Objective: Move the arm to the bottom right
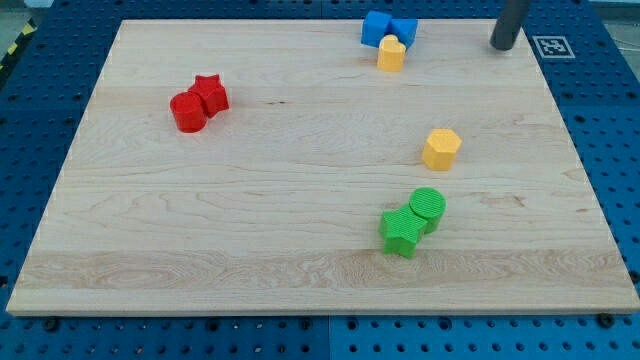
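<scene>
My tip [502,45] is at the view's top right, on the wooden board [300,200] near its far right corner, to the right of the blue blocks. Two blue blocks [388,28] sit touching at the view's top, with a yellow block [391,54] against their lower side. A yellow hexagon block [441,148] lies right of centre. A green cylinder [428,208] touches a green star [401,232] toward the view's bottom right. A red star [210,93] touches a red cylinder [187,111] at the upper left.
The board lies on a blue perforated table [600,150]. A white fiducial tag [551,46] sits just off the board's top right corner, right of my tip.
</scene>
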Action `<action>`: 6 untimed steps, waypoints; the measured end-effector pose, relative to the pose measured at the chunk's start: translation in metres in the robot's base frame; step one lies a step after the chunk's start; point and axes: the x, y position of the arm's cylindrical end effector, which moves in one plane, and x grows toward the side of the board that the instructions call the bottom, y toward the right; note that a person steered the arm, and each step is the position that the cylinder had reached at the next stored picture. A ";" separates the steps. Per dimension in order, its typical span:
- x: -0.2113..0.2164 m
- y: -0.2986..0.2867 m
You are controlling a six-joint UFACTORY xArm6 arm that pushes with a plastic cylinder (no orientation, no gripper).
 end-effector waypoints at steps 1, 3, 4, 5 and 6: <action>0.041 0.006; 0.137 0.006; 0.184 0.006; 0.226 0.002; 0.261 -0.007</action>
